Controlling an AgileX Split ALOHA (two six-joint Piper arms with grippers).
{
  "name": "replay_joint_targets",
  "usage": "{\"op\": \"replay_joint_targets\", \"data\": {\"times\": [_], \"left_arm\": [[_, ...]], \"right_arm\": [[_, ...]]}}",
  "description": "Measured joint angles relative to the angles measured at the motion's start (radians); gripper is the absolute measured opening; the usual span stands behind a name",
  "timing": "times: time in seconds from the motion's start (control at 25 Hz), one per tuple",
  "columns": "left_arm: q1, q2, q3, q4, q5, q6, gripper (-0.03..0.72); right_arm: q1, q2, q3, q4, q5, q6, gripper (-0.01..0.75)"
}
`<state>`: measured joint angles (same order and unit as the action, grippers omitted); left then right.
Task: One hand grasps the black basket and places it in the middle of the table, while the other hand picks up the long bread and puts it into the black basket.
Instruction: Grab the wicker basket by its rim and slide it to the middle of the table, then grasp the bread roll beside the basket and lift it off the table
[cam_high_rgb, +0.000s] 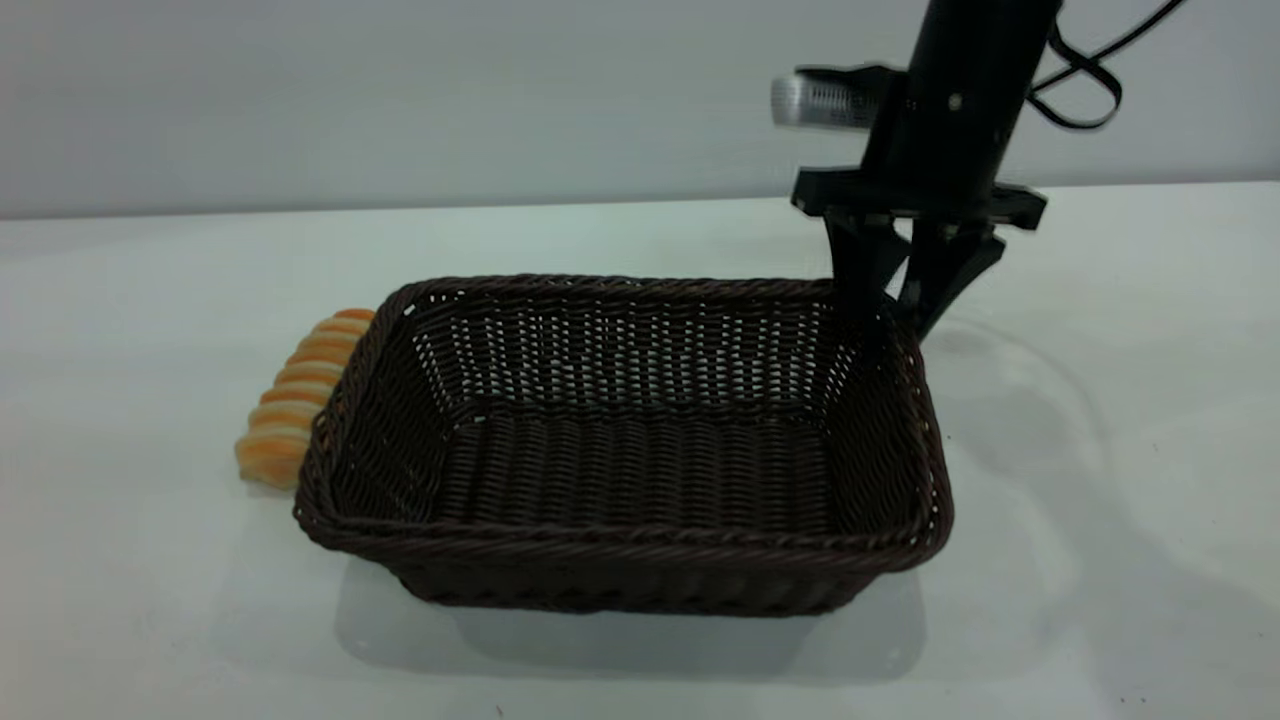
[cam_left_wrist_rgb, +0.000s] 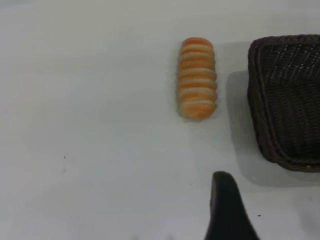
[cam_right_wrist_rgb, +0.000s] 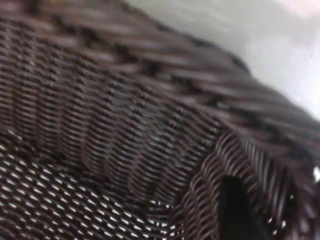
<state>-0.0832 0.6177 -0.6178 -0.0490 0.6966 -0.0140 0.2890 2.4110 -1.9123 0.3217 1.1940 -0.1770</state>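
Basket (cam_high_rgb: 625, 450) sits near the middle of the table (cam_high_rgb: 1100, 450), empty, its woven floor bare. From where I stand, the right gripper (cam_high_rgb: 895, 300) comes straight down at the basket's far right corner, one finger inside the rim and the other outside it, and the jaws are opening around the wicker wall there. Its wrist camera is filled with the weave of that corner (cam_right_wrist_rgb: 150, 130), with a dark fingertip (cam_right_wrist_rgb: 235, 210) showing on the inside.

Bread (cam_high_rgb: 300, 395) lies on the table just outside the basket's left side, close to the rim and roughly parallel to it; whether they touch I can't tell. The left wrist view looks down on the bread (cam_left_wrist_rgb: 197, 77) and a corner of the basket (cam_left_wrist_rgb: 287, 100), with a clear strip of table between them. Only one dark fingertip (cam_left_wrist_rgb: 227, 210) of the left gripper shows there, above bare table and apart from the bread; its jaws I cannot judge.
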Motion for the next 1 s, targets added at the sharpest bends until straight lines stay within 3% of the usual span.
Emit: {"op": "replay_joint_targets", "data": {"times": [0.16, 0.44, 0.6, 0.72, 1.0], "left_arm": [[0.000, 0.000, 0.000, 0.002, 0.000, 0.000, 0.472], [0.000, 0.046, -0.008, 0.003, -0.002, 0.000, 0.472], [0.000, 0.183, -0.068, 0.003, -0.001, 0.000, 0.472], [0.000, 0.329, -0.138, 0.003, -0.002, 0.000, 0.472], [0.000, 0.740, -0.320, -0.009, -0.034, 0.000, 0.472]], "right_arm": [[0.000, 0.000, -0.066, -0.067, 0.007, 0.024, 0.512], [0.000, -0.093, -0.096, -0.303, 0.016, 0.089, 0.524], [0.000, -0.212, -0.085, -0.342, 0.022, 0.111, 0.524], [0.002, -0.331, -0.021, -0.336, 0.023, 0.120, 0.525], [0.021, -0.647, 0.281, -0.322, 0.032, 0.122, 0.525]]}}
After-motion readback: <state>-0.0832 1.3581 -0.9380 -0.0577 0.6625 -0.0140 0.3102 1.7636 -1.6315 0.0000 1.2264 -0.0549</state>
